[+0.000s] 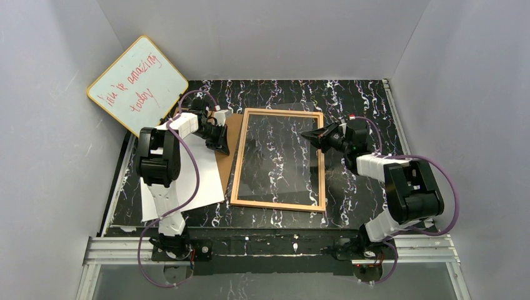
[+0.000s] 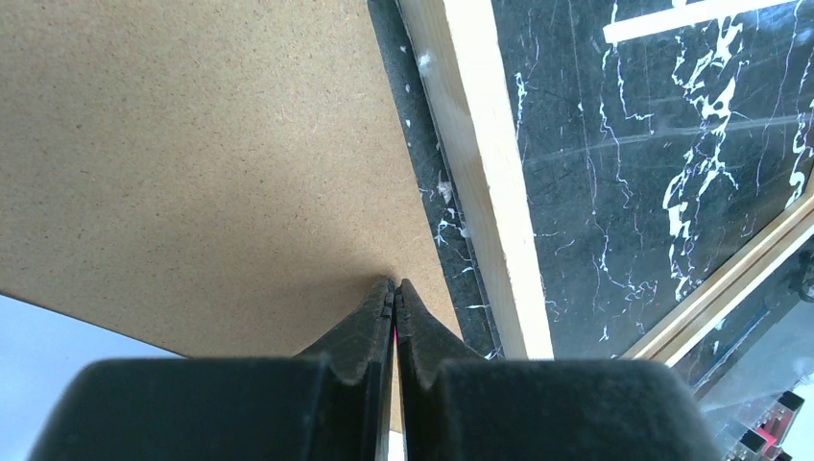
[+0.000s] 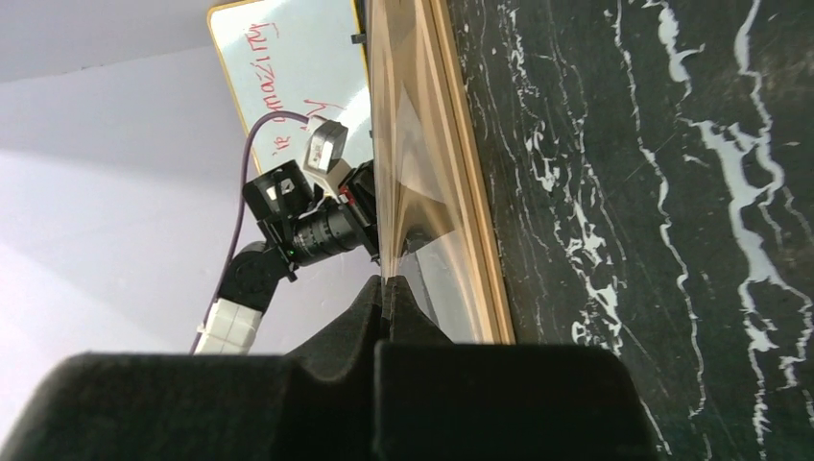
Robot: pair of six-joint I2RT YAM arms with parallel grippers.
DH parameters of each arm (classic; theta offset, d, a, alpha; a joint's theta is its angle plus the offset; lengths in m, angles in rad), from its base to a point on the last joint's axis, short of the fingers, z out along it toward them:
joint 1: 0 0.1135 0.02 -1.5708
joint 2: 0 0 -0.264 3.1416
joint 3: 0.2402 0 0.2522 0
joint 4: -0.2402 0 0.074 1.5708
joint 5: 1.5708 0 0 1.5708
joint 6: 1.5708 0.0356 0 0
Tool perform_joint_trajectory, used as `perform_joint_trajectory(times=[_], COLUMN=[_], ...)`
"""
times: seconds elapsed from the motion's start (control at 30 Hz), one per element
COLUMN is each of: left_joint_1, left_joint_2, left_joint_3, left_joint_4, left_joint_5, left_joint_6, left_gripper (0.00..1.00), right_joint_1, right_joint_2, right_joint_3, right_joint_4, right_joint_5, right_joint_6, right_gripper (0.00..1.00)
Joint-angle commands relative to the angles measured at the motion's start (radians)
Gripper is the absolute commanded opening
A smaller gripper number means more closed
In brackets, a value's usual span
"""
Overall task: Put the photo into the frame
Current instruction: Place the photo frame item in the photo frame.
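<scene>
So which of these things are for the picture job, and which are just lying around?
For the job:
- the photo, white back up
- the wooden frame
- the brown board beside the frame

Just lying about:
- the whiteboard with red writing

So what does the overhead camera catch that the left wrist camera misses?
Only overhead: the whiteboard, the right end effector, and the frame in full outline. Only the left wrist: the left end effector seen close, fingers pressed shut, tips at the backing board with its speckled grain. Both: the frame's light-wood rail, the brown backing board beside it, and the black marbled table.
</scene>
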Motion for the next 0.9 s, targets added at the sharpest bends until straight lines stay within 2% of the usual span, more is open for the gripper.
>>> perform_joint_trajectory(times=[0.0,0.5,0.87], left_joint_1=[-0.018,-0.041,-0.047], left_joint_2=[-0.007,-0.010,-0.010], left_joint_3=[-0.013,-0.002,0.014], left_joint_4=[-0.015,-0.017,-0.026], left_joint_5=[-0.009,-0.014,-0.026], left_joint_6=[0.012,0.012,0.021], left_gripper=[0.00,0.00,0.00], right_joint_1=[-0.026,-0.079,-0.096], right_joint_2=[0.031,0.101,0.126], right_joint_3=[0.019,0.012,-0.004], right_joint_4=[0.006,0.004,0.017], right_joint_5=[-0.034,-0.125,-0.148], right_joint_6=[-0.080,-0.186,-0.171], right_gripper=[0.01,0.01,0.01])
